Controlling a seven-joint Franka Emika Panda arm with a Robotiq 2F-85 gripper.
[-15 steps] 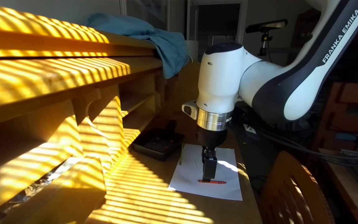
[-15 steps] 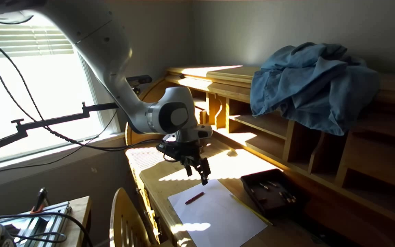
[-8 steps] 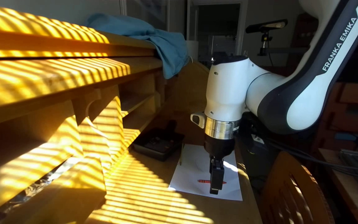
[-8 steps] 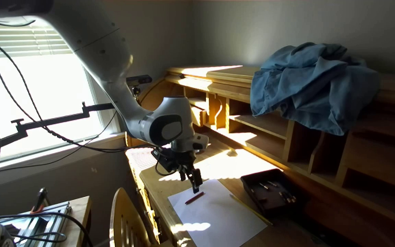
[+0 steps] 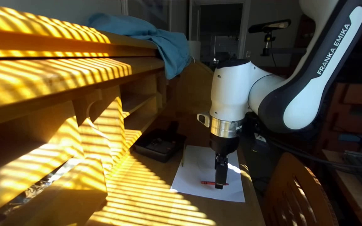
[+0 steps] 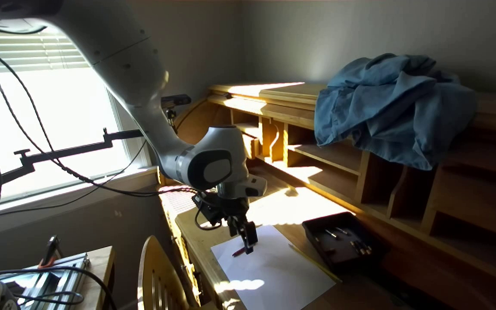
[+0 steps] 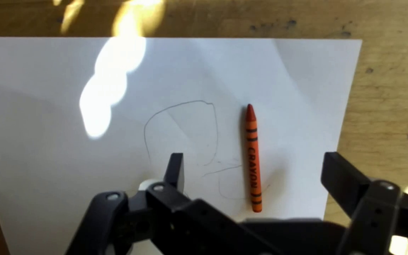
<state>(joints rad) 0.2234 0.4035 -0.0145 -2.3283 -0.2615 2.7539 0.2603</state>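
An orange-red crayon [image 7: 253, 159] lies on a white sheet of paper [image 7: 48, 170] that carries thin pencil lines. In the wrist view my gripper [image 7: 259, 168] stands wide open above the paper, one finger on each side of the crayon, and nothing is held. Both exterior views show the gripper [image 5: 220, 187] pointing down over the paper. There it hides part of the crayon [image 5: 206, 182]. The crayon's lower end [image 6: 238, 252] shows beside the gripper [image 6: 247, 249]. How much height remains between fingertips and paper is hard to tell.
A dark tray [image 6: 332, 255] with several small items stands beside the paper. A yellow pencil [image 6: 317, 264] lies along the sheet's edge. Wooden desk shelves [image 6: 325, 155] rise behind, with blue cloth [image 6: 390, 107] draped on top. A wooden chair [image 6: 159, 275] stands at the desk's front.
The gripper has moved rightward in one exterior view and downward and slightly left in another, arriving over the crayon. Its fingers stay open. Crayon and paper have not moved.
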